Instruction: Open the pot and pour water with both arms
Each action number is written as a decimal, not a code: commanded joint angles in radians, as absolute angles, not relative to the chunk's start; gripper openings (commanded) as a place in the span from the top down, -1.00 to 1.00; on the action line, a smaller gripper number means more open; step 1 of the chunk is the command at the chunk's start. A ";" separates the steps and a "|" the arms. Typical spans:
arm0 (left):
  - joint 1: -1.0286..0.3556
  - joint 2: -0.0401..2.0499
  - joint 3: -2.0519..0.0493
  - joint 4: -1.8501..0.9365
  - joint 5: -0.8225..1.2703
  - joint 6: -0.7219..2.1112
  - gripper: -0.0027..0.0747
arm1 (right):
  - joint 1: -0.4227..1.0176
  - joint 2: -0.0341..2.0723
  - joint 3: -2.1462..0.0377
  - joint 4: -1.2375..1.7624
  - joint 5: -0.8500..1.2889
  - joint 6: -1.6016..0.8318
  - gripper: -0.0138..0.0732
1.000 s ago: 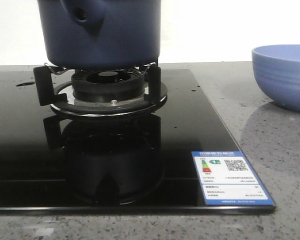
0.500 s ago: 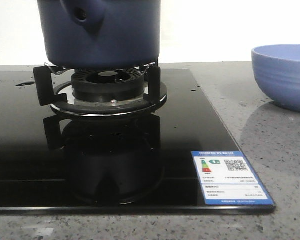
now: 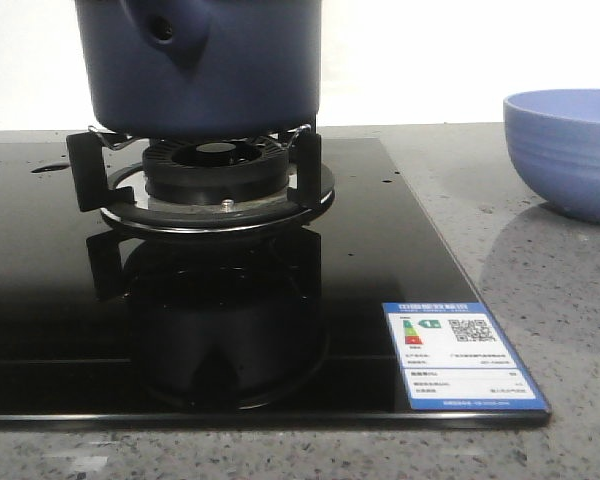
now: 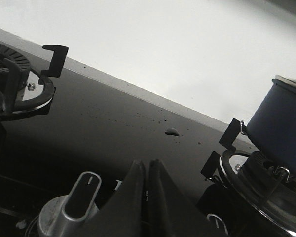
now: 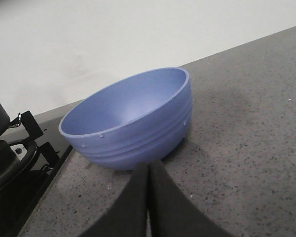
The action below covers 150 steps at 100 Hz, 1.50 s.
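Front view: pot (image 3: 205,70) sits on burner (image 3: 215,170), bowl (image 3: 565,150) right of pot awaiting pour; both jaws pressed together, empty, nothing gripped

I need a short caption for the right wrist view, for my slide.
Closed right gripper over the grey countertop, facing an empty periwinkle-blue ribbed bowl beside the stove.

pot (image 3: 230,70): matt dark navy sides. hob glass (image 3: 40,300): black, glossy, mirror-like, few specks and droplets. burner ring (image 3: 220,205): shiny metal. pan supports (image 3: 85,170): matt black. knob (image 4: 81,195): brushed silver metal. bowl (image 5: 130,121): smooth periwinkle, ribbed, looks plastic. countertop (image 5: 246,148): speckled grey stone. label (image 3: 463,354): glossy paper.
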<state>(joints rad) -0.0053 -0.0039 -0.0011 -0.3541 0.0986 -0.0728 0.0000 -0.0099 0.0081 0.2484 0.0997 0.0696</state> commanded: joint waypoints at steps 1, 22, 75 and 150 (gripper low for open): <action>-0.012 -0.030 0.033 -0.359 0.037 -0.077 0.98 | -0.005 -0.028 0.032 0.241 0.020 0.066 0.82; -0.012 -0.030 0.033 -0.359 0.037 -0.077 0.98 | -0.005 -0.028 0.032 0.243 0.015 0.066 0.82; -0.012 -0.030 -0.075 -0.761 0.147 -0.022 0.98 | -0.005 -0.024 -0.074 0.584 0.115 0.064 0.82; -0.373 0.453 -0.622 -0.691 0.398 0.515 0.97 | 0.150 0.508 -0.674 0.055 0.621 -0.043 0.53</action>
